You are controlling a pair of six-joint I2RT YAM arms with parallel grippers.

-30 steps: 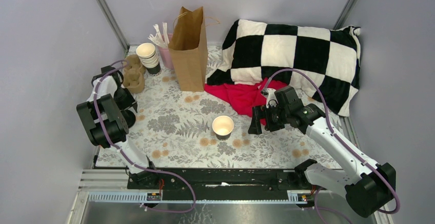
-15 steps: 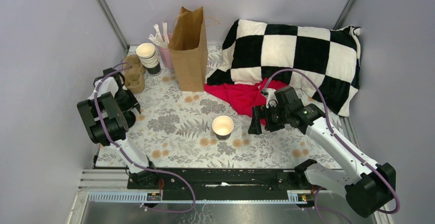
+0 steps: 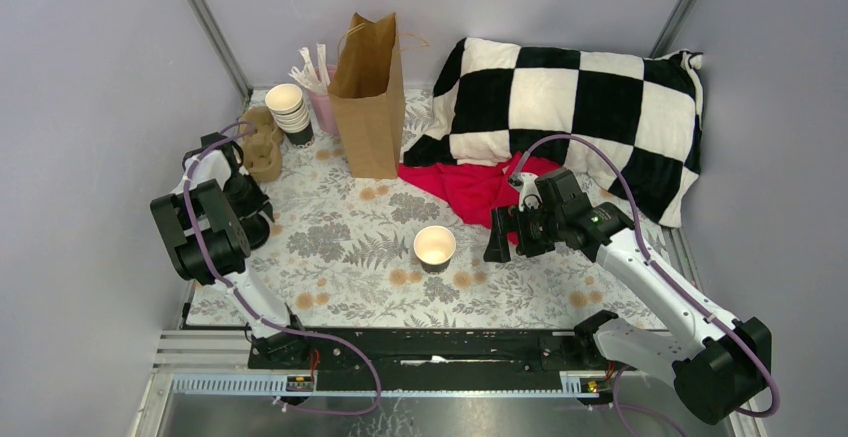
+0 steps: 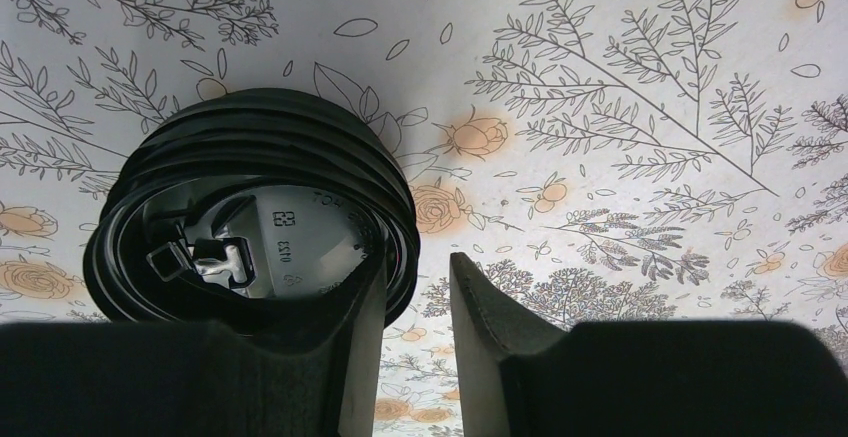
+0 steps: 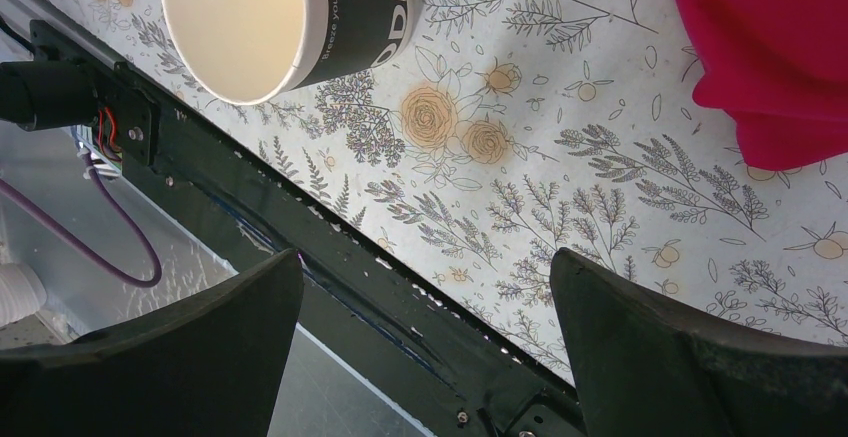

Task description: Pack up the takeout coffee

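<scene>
Cup stands lidless mid-table beside the wide-open right gripper, while the left gripper narrowly straddles a lid rim, grip unconfirmed; lid pickup in hand, next needing a firm pinch and lift.

the dark cup reads "dm"; the lid bears small unclear digits.

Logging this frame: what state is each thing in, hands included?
Coffee cup: upright, lidless, empty inside.
Black lids: stacked, not on any cup.
Left hand: jaws narrow, astride the stack's rim, not clamped.
Right hand: wide open, holding nothing, beside the cup.
Paper bag: upright, mouth open.
Cup stack: upright, lidless.
Red cloth: crumpled.
</scene>
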